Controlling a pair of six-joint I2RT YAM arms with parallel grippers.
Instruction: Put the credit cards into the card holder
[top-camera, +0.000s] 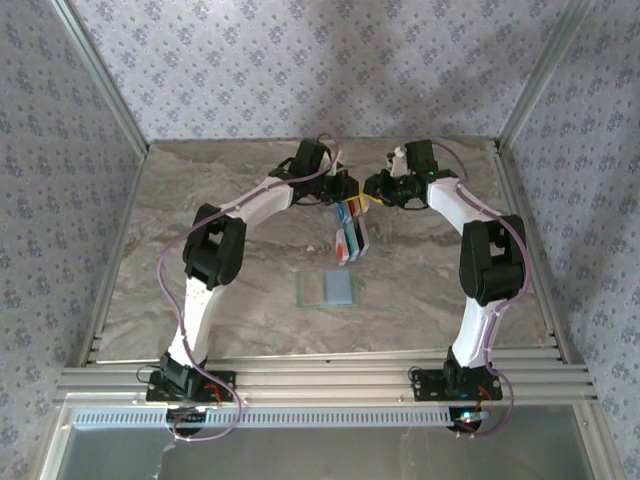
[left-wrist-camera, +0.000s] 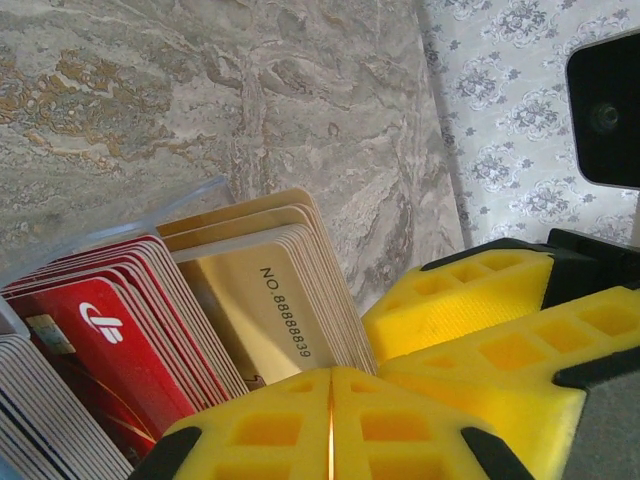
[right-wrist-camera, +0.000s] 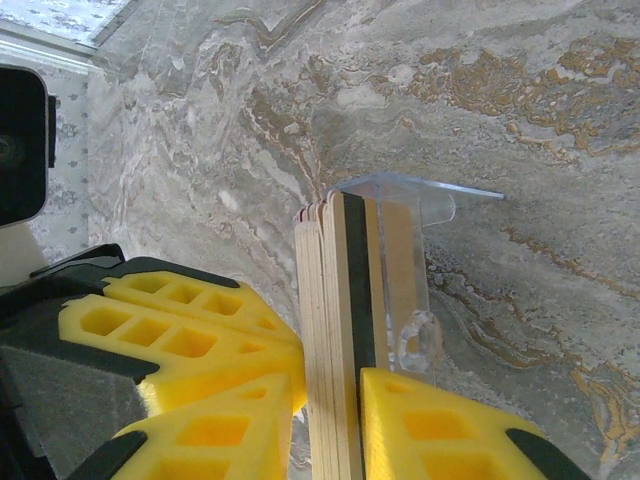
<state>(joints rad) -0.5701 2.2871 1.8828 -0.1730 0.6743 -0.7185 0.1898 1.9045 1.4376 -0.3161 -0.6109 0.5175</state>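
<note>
Right jaws were part open around a tan bundle of credit cards in the clear rack, presumably to lift it out; left jaws were shut alongside. The card holder was laid flat on the counter, well apart.

From the top external camera we look down from above and behind the arm bases, facing the far wall. We stand far enough back to take in the whole table, so the credit cards are a small patch near its middle.

On the left wrist we sit just behind the left gripper and look along its fingers, very close to the card faces. On the right wrist we sit as close behind the right gripper, looking down the stack's edge. The wrist views share the cards, the clear tray, the marble beyond and each other's yellow fingers. The overhead view contains both.
</note>
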